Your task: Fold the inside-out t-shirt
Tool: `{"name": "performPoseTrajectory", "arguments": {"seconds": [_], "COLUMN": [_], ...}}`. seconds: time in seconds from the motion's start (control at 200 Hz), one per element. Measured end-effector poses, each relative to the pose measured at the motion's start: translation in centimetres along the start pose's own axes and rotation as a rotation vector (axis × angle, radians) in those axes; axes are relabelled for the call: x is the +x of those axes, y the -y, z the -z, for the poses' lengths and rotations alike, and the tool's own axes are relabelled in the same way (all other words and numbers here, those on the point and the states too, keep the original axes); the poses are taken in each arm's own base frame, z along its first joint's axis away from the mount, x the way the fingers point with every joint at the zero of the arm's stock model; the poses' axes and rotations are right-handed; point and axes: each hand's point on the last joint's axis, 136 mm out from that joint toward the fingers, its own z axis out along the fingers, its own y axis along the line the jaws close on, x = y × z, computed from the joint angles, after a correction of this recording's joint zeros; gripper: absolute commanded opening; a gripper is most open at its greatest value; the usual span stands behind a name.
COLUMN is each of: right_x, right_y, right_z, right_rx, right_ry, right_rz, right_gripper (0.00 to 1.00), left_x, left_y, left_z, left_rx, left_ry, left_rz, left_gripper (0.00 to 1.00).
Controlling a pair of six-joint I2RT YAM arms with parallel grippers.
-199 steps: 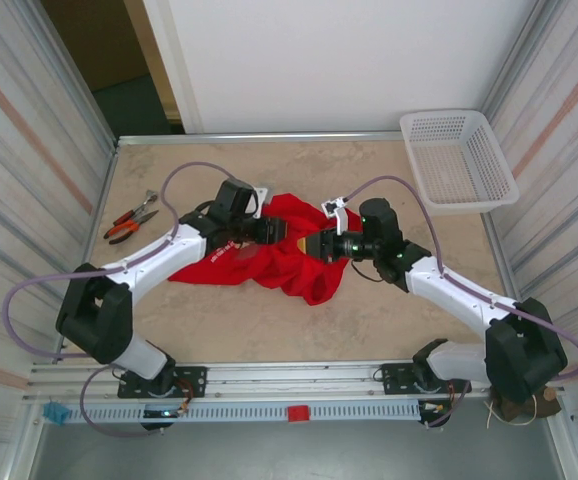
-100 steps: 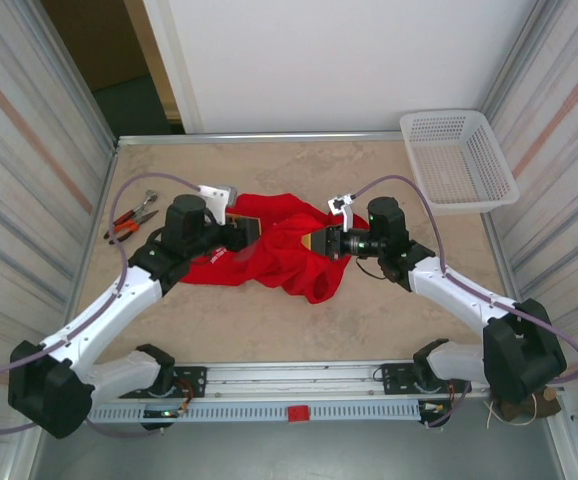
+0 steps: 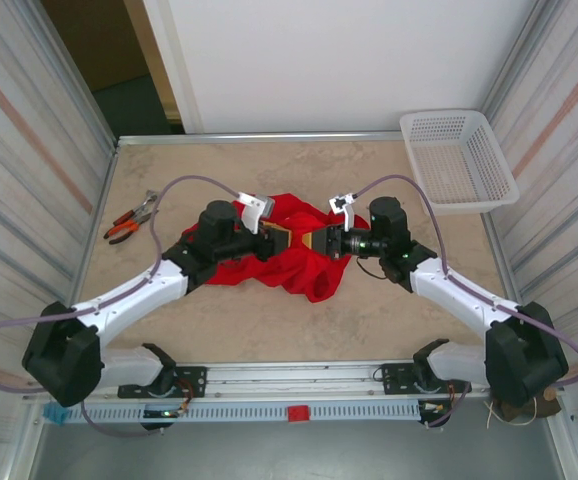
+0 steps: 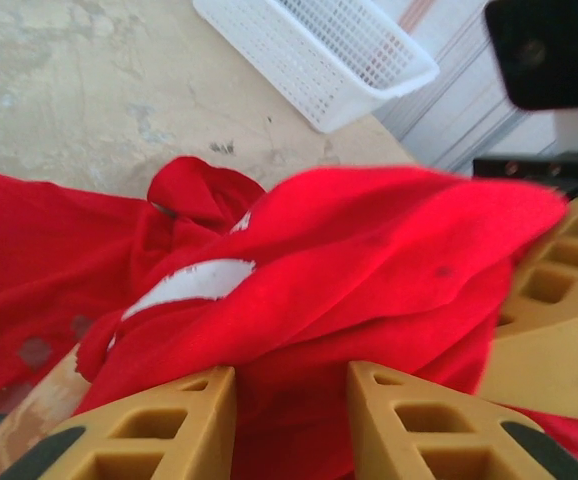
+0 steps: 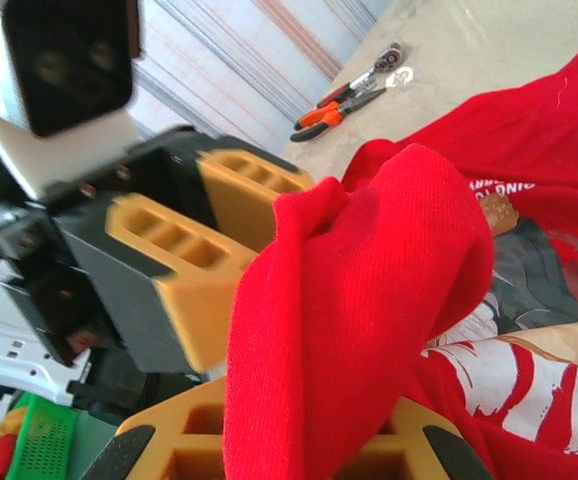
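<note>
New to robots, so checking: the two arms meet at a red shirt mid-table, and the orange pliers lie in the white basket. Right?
Not quite. The orange pliers lie on the table near its left edge, not in the white basket at the far right corner; the top view shows this. The arms do meet at the red shirt.

The inside-out t-shirt (image 5: pixel 359 300) is soft matt cloth with a fine knit grain, and its pale print (image 4: pixel 194 283) lies on it as a flatter, smoother layer. The fingers (image 4: pixel 424 425) are matt, faintly grainy plastic with hollow cells, while the desk (image 3: pixel 299 330) has a dull, mottled, stone-like face. The basket (image 3: pixel 459 160) is white plastic mesh, and the pliers (image 3: pixel 129 222) have smooth coated handles and bare metal tips.
</note>
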Motion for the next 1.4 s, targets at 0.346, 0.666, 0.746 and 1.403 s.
{"name": "performPoseTrajectory", "arguments": {"seconds": [0.346,0.666,0.746,1.403], "right_x": [-0.2,-0.5,-0.7,-1.7], "right_y": [-0.1,0.1,0.2,8.1], "right_z": [0.1,0.1,0.2,2.4], "right_rx": [-0.001,0.011,0.016,0.298], "right_ry": [0.009,0.024,0.028,0.105], "right_rz": [-0.006,-0.007,-0.009,-0.134], "right_gripper": [0.0,0.0,0.21,0.65], "left_x": [1.3,2.4,2.0,-9.5], "left_y": [0.7,1.7,1.9,5.1], "left_z": [-0.7,-2.0,-2.0,4.3], "left_rx": [0.053,0.119,0.12,0.3], "left_ry": [-0.005,-0.05,-0.048,0.098], "left_rz": [0.005,0.013,0.02,0.273], "left_gripper": [0.5,0.0,0.0,0.0]}}
